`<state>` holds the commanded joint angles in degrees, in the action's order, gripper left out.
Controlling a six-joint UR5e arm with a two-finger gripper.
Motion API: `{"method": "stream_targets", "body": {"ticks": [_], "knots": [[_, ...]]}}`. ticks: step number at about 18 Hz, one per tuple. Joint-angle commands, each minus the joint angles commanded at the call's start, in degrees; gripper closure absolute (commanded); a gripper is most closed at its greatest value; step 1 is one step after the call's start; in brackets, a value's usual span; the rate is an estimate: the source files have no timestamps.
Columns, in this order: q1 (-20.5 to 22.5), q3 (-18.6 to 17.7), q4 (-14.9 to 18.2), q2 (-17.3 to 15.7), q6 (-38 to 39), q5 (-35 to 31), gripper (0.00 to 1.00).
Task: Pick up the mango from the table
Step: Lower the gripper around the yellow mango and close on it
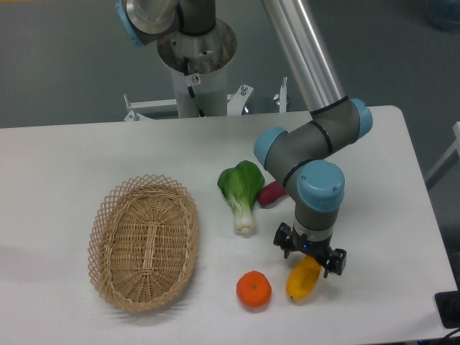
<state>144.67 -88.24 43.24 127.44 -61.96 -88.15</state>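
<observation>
Near the front of the big white flat table (86,151) lie one round orange fruit (254,289) and one long yellow mango (302,280). The robot's black two-finger gripper (309,253) sits right over the mango's top end; I cannot tell if it squeezes. Farther back are one woven straw basket (144,241), one green leafy cabbage (241,192) and one purple sweet potato (271,192).
</observation>
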Motion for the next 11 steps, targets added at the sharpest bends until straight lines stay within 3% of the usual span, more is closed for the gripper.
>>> {"method": "stream_targets", "body": {"ticks": [5, 7, 11], "knots": [[-0.4, -0.1, 0.1, 0.0, 0.5, -0.6, 0.26], [-0.4, -0.3, 0.0, -0.3, 0.5, -0.7, 0.42], [-0.4, -0.5, 0.1, -0.7, 0.6, -0.9, 0.45]]}}
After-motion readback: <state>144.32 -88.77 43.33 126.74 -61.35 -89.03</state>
